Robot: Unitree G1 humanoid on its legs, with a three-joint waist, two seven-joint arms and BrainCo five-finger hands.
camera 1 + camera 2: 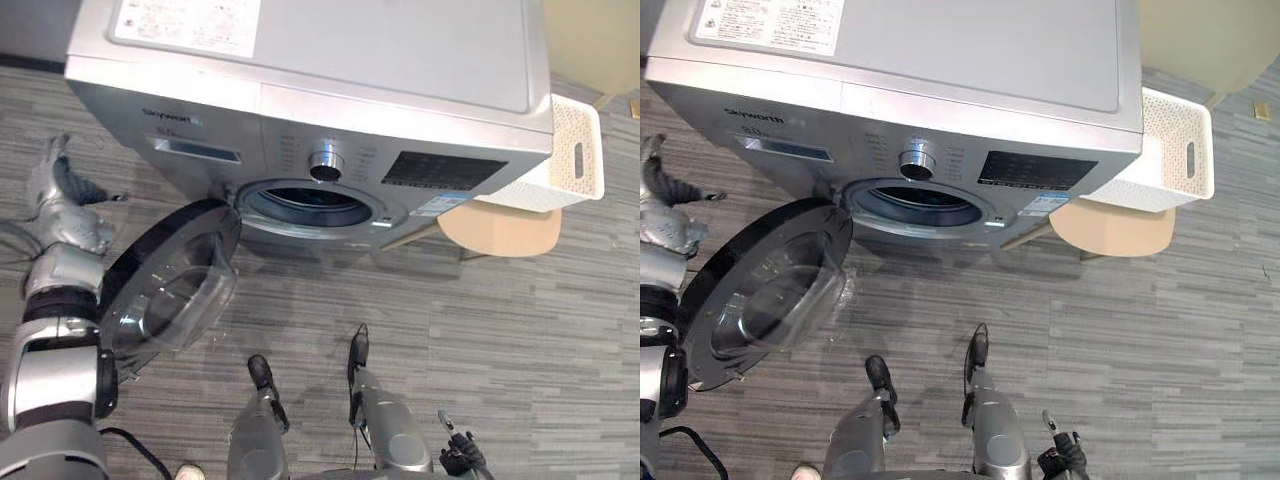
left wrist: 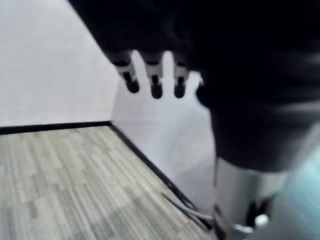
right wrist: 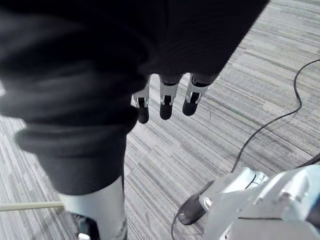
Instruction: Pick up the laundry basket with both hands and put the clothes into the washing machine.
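The right hand (image 3: 168, 95) hangs at 5 o'clock over the floor (image 1: 520, 330), fingers loosely straight and empty. At 9 o'clock the left hand (image 2: 154, 77) seems equally slack, beside the open door (image 1: 170, 285). The washing machine (image 1: 400, 60) stands at 12. The laundry basket (image 1: 575, 150) sits on a chair (image 1: 500, 228) at 2 o'clock.

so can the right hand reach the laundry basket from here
Probably not yet: the laundry basket sits on a chair beside the washing machine, well away from the right hand. Only floor lies between, so nothing blocks it.
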